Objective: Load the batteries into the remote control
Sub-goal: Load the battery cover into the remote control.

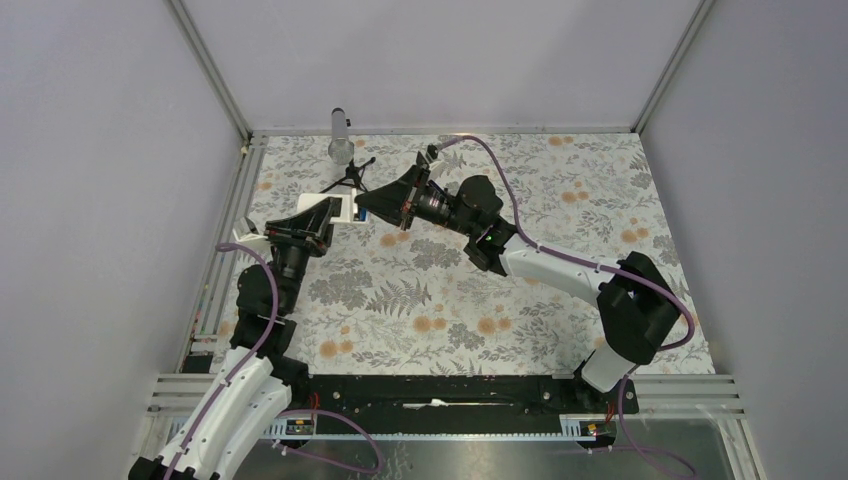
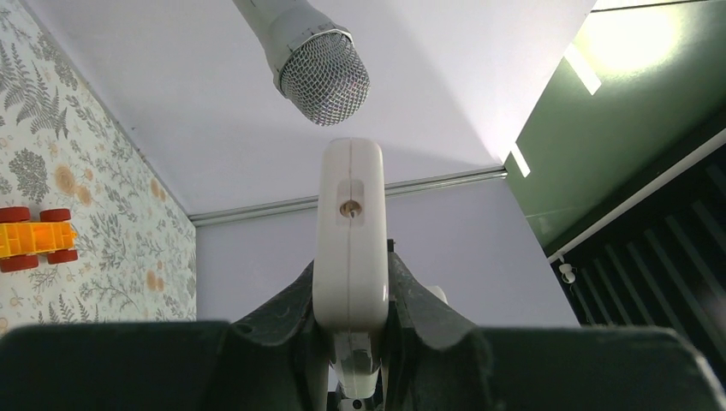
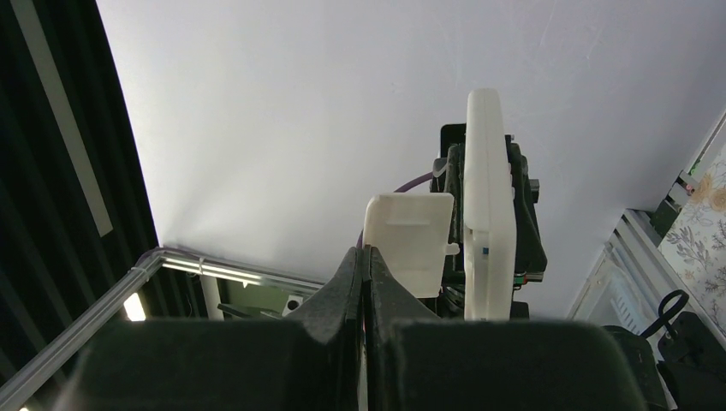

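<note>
Remote control (image 2: 351, 223) sits clamped in left pincer (image 2: 351, 287); right pincer (image 3: 366, 254) pinches white cover (image 3: 411, 233).

White remote control (image 2: 350, 248), floral tablecloth (image 1: 450, 300)

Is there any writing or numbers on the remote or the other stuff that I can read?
None can be read.
The remote control shows no readable writing.
The white cover piece looks blank.
The microphone and the toy car show no writing either.
</note>
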